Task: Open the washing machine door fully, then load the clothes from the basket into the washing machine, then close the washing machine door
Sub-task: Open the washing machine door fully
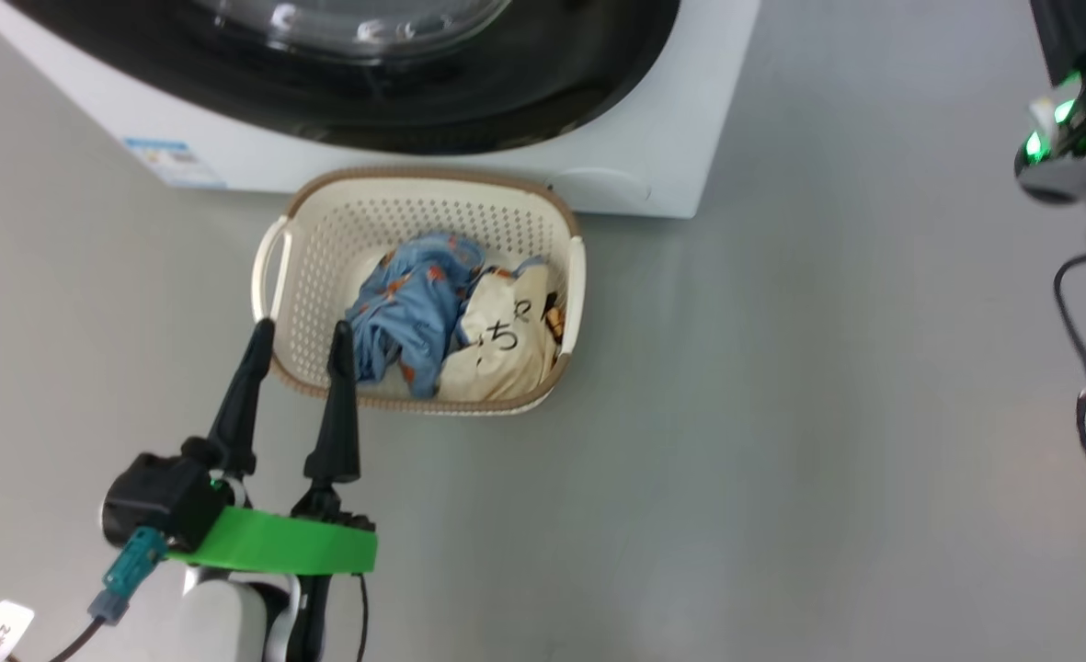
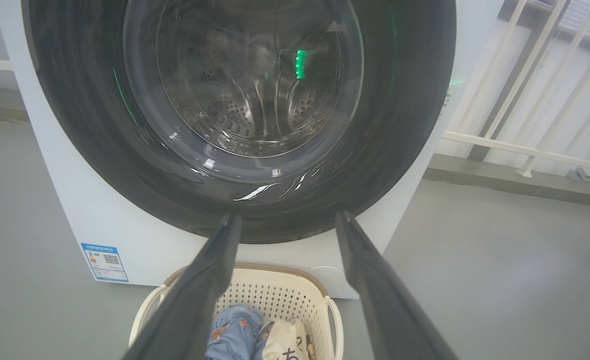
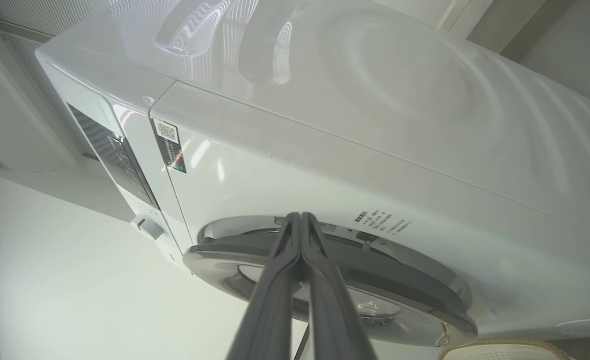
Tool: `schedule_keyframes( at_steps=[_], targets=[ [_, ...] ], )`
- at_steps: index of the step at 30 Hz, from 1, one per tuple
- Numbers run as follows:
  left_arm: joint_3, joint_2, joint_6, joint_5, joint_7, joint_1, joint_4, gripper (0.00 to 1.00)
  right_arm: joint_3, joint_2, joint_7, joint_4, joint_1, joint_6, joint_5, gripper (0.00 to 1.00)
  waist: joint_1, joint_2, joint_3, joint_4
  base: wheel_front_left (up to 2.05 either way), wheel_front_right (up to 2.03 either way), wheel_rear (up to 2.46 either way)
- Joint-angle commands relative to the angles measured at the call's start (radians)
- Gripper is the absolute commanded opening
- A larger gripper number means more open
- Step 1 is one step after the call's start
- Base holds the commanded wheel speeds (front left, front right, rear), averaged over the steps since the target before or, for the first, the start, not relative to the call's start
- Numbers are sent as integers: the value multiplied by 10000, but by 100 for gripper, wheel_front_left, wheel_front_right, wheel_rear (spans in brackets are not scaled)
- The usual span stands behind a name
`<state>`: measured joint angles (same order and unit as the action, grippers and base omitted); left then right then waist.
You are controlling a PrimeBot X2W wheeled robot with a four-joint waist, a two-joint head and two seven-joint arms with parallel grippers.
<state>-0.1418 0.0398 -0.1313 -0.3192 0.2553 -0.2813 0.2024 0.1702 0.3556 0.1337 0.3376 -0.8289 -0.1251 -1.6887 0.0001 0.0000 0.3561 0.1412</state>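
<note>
The step in hand is the first one, opening the washing machine door. In the left wrist view the door looks shut against the washing machine. Its wide glossy black rim is unbroken, and the steel drum shows only through the bulging glass. The right wrist view looks along the machine's front from the side. There the door's grey edge seems to stand a little proud of the white panel, so it may be just cracked open, but the angle is too oblique to be sure.

The right gripper has its two fingers pressed together with nothing between them, and their tips are close to that door edge. I judge that the next move calls for getting the tips behind the rim. The door should then be swung wide along its hinge arc rather than tugged straight out from the machine.

The left gripper is spread wide and empty. It hovers over the rim of the basket on the side away from the machine.

The basket sits on the floor just in front of the machine's base, below the door. The clothes lie crumpled inside it, touching each other. The light blue garment has orange prints, and the cream garment has black characters. The cream one lies farther from the machine's blue label sticker.
</note>
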Motion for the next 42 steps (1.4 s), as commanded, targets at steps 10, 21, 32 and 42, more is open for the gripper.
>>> schedule_keyframes(
  at_steps=[10, 21, 32, 42],
  targets=[
    [-290, 106, 6, -339, 65, -825, -577, 100, 108, -147, 2153, 281, -2019, -56, 320, 0, -1, 0, 1603, 937, 0, 0, 0],
    [-618, 105, 6, -613, 65, -1295, -610, 100, 558, -431, 3282, 707, -3234, -56, 737, 0, -1, 0, 2284, 1185, 0, 0, 0],
    [-934, 105, 19, -908, 65, -1565, -672, 100, 620, -465, 3863, 1009, -4210, -56, 908, 0, -1, 0, 2758, 1494, 0, 0, 0],
    [-1182, 105, 87, -1121, 65, -1691, -720, 100, 713, -471, 4109, 1247, -4744, -56, 1107, 0, -1, 0, 2990, 1734, 0, 0, 0]
  ],
)
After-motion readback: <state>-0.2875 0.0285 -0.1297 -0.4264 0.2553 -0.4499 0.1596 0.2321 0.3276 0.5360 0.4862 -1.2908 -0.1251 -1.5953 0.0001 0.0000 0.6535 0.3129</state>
